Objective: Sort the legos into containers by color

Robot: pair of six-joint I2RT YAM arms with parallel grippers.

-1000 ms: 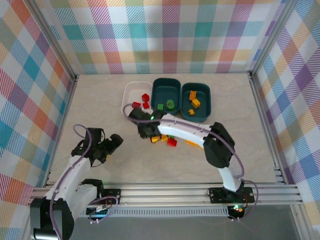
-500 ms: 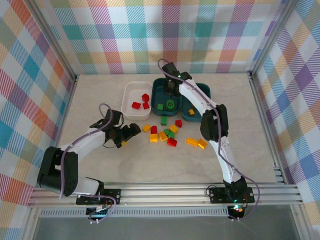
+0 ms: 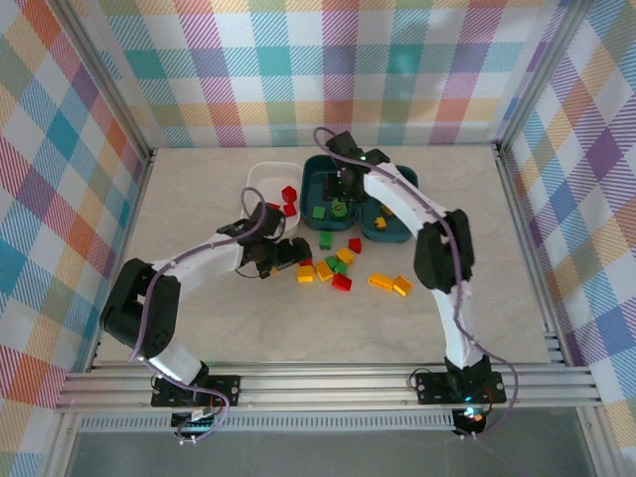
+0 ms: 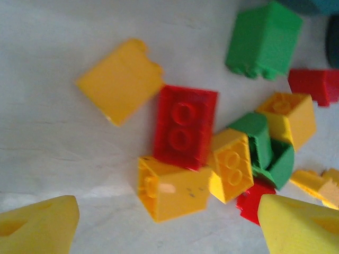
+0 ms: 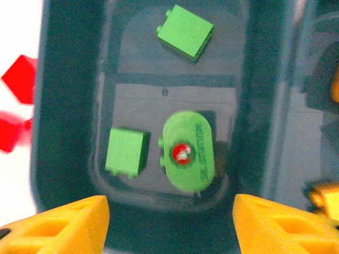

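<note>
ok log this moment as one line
left gripper: open, over loose legos | right gripper: open, empty, over middle teal tub | three green legos inside

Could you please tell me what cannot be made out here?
- Right wrist view: red plastic bricks in the white plastic tub, blurred, cut by the left edge.
- Left wrist view: lowest red brick, partly behind a yellow gripper finger.
- Top view: middle dark teal tub, partly under right arm.

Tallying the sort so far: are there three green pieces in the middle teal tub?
Yes, two green bricks and one rounded green piece lie in the teal tub.
</note>
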